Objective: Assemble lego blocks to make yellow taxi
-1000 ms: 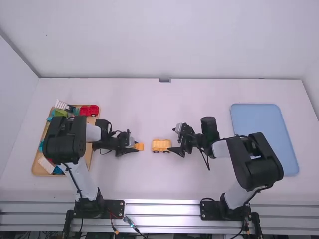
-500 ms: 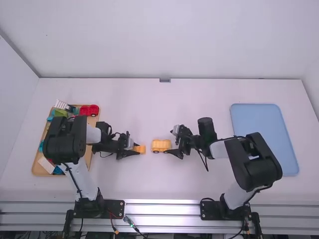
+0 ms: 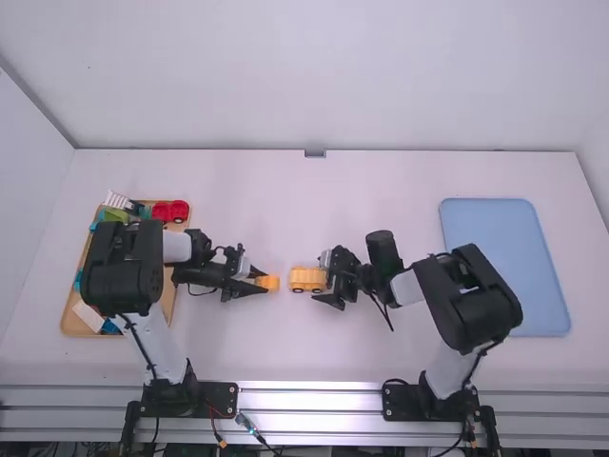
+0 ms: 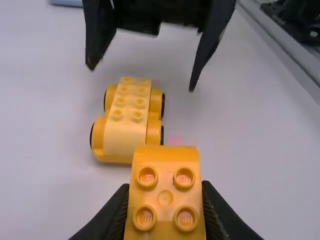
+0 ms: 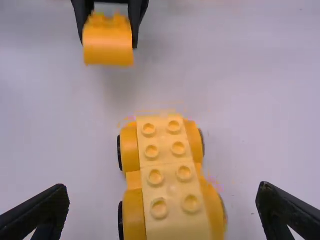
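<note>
Left hand [image 3: 263,282] gripping orange block [image 4: 165,198] — right hand [image 3: 322,278] spread wide, near yellow car [image 5: 167,172]

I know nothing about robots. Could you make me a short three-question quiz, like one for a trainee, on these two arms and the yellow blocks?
1. Multiple choice: what does the left tool hold?
a) a red wheeled block
b) a yellow studded block
c) nothing

2. True or false: the right tool has its fingers apart.

3. Short answer: in the high view, which is nearer to the wheeled yellow car, the yellow studded block or the light blue tray?

Key: 1. b; 2. true; 3. the yellow studded block
</note>
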Motion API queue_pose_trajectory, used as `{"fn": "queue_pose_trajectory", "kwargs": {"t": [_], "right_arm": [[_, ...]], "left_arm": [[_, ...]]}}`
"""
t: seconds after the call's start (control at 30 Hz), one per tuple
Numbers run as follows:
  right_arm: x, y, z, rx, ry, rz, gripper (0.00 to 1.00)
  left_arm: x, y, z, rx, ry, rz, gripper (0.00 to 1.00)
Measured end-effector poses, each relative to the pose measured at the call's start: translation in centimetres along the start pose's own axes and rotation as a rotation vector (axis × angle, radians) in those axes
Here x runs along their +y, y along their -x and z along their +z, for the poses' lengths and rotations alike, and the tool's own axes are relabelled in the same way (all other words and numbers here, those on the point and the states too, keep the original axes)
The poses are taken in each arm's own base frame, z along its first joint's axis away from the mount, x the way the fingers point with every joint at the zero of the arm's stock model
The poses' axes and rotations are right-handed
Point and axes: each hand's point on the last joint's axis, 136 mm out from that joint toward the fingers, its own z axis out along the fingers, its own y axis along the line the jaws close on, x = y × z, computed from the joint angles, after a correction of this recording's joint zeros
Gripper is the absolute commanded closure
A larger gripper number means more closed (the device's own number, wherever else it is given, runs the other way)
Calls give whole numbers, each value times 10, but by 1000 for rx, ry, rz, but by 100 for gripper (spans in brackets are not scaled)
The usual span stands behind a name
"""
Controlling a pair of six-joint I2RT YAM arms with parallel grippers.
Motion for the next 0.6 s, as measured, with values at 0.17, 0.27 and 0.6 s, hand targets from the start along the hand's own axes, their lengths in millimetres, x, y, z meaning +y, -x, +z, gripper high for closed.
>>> {"fn": "queue_pose_trajectory", "kwargs": {"t": [0.17, 0.27, 0.6], "right_arm": [[2, -15, 12, -4, 37, 20, 1], [-1, -13, 16, -33, 60, 15, 1], [-9, -11, 12, -77, 72, -6, 2]], "left_arm": [[2, 8, 8, -11, -25, 65, 98], [5, 12, 16, -13, -41, 104, 98], [15, 21, 36, 28, -91, 97, 98]]}}
